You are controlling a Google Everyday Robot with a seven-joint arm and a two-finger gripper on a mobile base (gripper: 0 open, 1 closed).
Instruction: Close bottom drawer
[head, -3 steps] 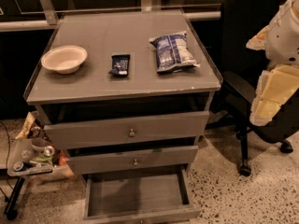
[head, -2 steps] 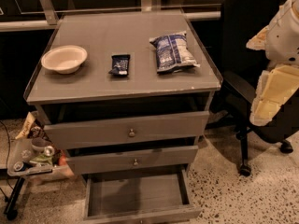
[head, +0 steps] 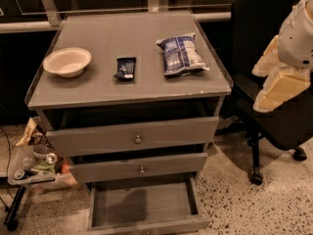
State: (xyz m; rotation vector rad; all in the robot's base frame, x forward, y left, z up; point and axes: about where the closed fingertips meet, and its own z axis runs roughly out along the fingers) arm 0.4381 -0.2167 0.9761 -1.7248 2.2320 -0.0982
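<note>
1. At the far left, low beside the cabinet [head: 128, 93], a cluttered tray [head: 30, 176] is seen.
2. On the cabinet top, a bowl [head: 66, 61], a dark packet [head: 125, 67] and a blue bag [head: 180, 54] are laid in a row.
3. Beneath two knobbed drawers [head: 166, 133], the bottom drawer [head: 142, 204] is left pulled out.
4. At the right edge, the gripper [head: 277, 84] is held before a black chair [head: 259, 28], well apart from that drawer; it is about half open and closing.

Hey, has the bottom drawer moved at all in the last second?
No. The bottom drawer sits equally far out below the knobbed drawer; the gripper hangs far right by the chair.
</note>
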